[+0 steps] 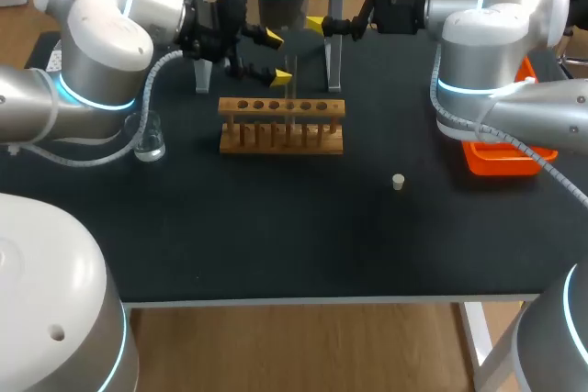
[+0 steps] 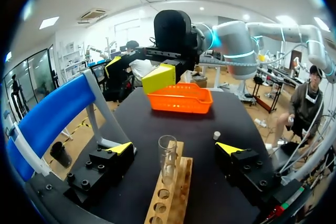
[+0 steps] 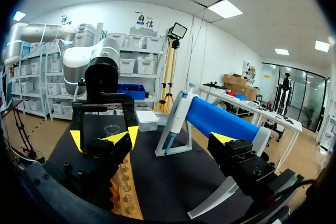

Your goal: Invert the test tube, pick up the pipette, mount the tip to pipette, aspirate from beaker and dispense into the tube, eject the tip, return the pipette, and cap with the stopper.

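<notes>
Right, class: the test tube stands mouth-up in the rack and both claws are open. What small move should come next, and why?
Probably ease the left claw forward and shut it on the test tube. The test tube already stands mouth-up in the wooden rack, just ahead of the open left claw, ungrasped.

My head camera looks down on the table (image 1: 276, 227) from behind. The wrist cameras sit low, facing each other across the shared test-tube rack (image 1: 281, 107).
</notes>
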Tool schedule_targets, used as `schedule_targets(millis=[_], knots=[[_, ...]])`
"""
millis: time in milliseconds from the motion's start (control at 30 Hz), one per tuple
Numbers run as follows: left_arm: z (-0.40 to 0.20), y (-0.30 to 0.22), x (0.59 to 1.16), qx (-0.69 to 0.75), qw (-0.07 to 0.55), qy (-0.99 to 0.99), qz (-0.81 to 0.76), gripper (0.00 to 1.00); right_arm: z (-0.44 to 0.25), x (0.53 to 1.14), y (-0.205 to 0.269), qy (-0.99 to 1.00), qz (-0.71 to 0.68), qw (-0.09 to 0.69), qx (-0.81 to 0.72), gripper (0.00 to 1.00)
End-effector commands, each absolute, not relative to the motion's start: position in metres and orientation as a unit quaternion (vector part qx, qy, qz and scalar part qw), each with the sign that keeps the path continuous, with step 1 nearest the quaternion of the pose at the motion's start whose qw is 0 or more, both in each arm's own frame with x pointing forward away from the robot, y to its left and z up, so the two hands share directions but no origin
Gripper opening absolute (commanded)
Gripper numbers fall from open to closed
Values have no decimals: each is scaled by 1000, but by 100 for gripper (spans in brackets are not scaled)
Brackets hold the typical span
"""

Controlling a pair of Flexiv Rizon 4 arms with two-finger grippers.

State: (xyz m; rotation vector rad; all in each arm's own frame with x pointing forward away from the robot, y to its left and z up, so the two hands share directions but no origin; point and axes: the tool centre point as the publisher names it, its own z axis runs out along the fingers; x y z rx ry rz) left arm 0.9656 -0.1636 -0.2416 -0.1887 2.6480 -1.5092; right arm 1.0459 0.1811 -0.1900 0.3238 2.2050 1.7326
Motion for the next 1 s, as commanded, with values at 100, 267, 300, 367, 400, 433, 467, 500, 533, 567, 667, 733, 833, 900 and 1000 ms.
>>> schedule_targets(millis=[100, 267, 300, 367, 400, 433, 467, 500, 533, 567, 667, 733, 833, 900, 1000], knots=[[-251, -173, 972, -49, 40, 873, -484, 100, -190, 1046, 181, 772, 606, 158, 113, 100], [-255, -178, 974, -42, 43, 877, -476, 100, -190, 1046, 181, 772, 606, 158, 113, 100], [-256, -178, 974, -42, 43, 877, -476, 100, -190, 1046, 181, 772, 606, 158, 113, 100], [-257, -180, 975, -40, 47, 880, -472, 100, -190, 1046, 181, 772, 606, 158, 113, 100], [-258, -180, 976, -41, 47, 879, -472, 100, -190, 1046, 181, 772, 606, 158, 113, 100], [-258, -180, 976, -40, 50, 880, -472, 100, -190, 1046, 181, 772, 606, 158, 113, 100], [-259, -181, 977, -42, 52, 880, -470, 100, -190, 1046, 181, 772, 606, 158, 113, 100], [-260, -181, 977, -42, 52, 880, -470, 100, -190, 1046, 181, 772, 606, 158, 113, 100], [-261, -182, 977, -48, 59, 882, -465, 100, -190, 1046, 181, 772, 606, 158, 113, 100], [-262, -182, 978, -51, 59, 882, -464, 100, -190, 1046, 181, 772, 606, 158, 113, 100], [-265, -183, 979, -60, 62, 882, -463, 100, -190, 1046, 181, 772, 606, 158, 113, 100], [-267, -184, 979, -63, 63, 882, -463, 100, -190, 1046, 181, 772, 606, 158, 113, 100], [-272, -186, 979, -65, 62, 883, -460, 100, -190, 1046, 181, 772, 606, 158, 113, 100], [-274, -187, 979, -68, 62, 884, -458, 100, -190, 1046, 181, 772, 606, 158, 113, 100], [-278, -187, 980, -74, 66, 885, -455, 100, -190, 1046, 181, 772, 606, 158, 113, 100]])
